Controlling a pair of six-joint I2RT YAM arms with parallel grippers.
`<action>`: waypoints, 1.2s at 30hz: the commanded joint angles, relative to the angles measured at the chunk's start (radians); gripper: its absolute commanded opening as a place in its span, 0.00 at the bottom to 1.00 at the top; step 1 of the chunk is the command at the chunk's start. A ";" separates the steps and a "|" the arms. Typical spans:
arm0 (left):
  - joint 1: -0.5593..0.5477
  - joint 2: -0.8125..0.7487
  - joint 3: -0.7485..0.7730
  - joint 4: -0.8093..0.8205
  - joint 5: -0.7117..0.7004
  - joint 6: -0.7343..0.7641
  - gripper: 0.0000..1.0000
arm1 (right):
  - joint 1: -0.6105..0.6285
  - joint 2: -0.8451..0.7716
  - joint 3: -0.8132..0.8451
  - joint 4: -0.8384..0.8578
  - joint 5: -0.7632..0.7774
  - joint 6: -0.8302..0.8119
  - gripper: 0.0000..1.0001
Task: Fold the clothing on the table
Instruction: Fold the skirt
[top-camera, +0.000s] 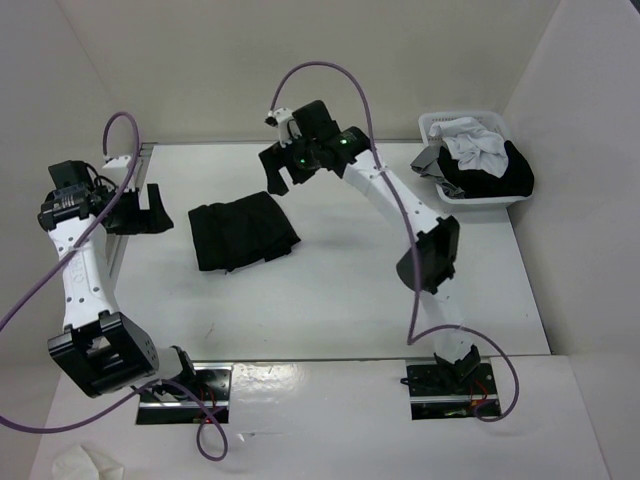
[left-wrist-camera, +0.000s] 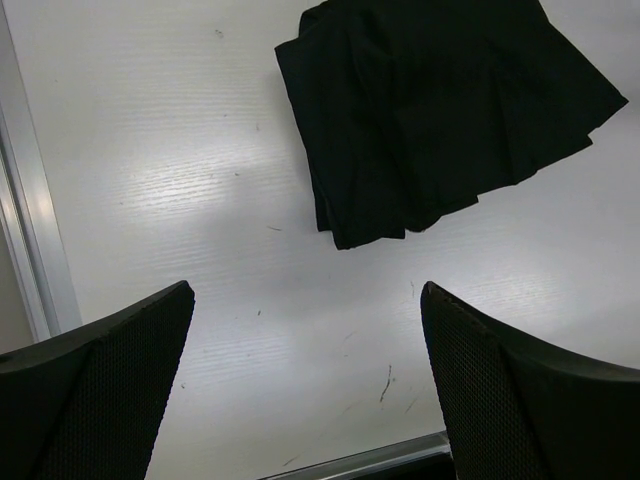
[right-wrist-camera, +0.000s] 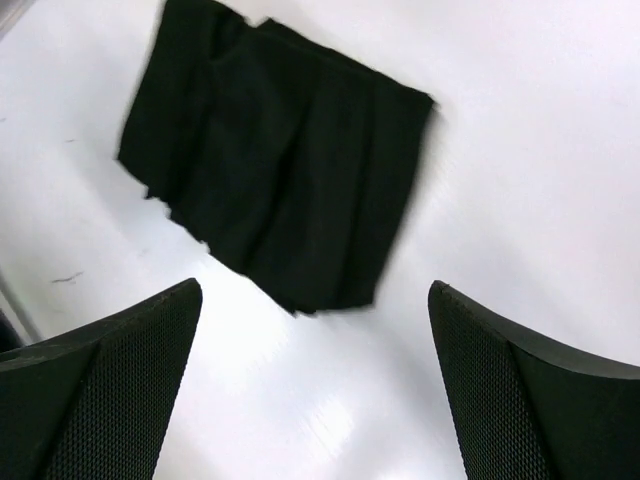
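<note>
Black pleated skirt (top-camera: 243, 233) lies apparently folded on white table (top-camera: 350, 300).

robot lab cell; white walls (top-camera: 400, 60) box in the table (top-camera: 330, 300)

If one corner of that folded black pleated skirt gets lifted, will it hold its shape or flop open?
Probably flops: the black pleated skirt lies in soft, uneven layers. Lifted by one corner, it likely unfolds. Pushed, its loose, ragged edge may bunch rather than slide.
</note>
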 joint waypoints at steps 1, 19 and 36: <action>0.007 -0.015 0.010 -0.021 0.049 -0.024 1.00 | 0.028 -0.218 -0.248 0.111 0.309 0.011 0.98; 0.007 -0.326 -0.108 -0.010 -0.152 -0.117 1.00 | -0.697 -1.080 -1.246 0.298 0.330 0.102 0.99; 0.025 -0.334 -0.236 0.111 -0.187 -0.168 1.00 | -0.995 -1.574 -1.527 0.278 0.137 -0.032 0.99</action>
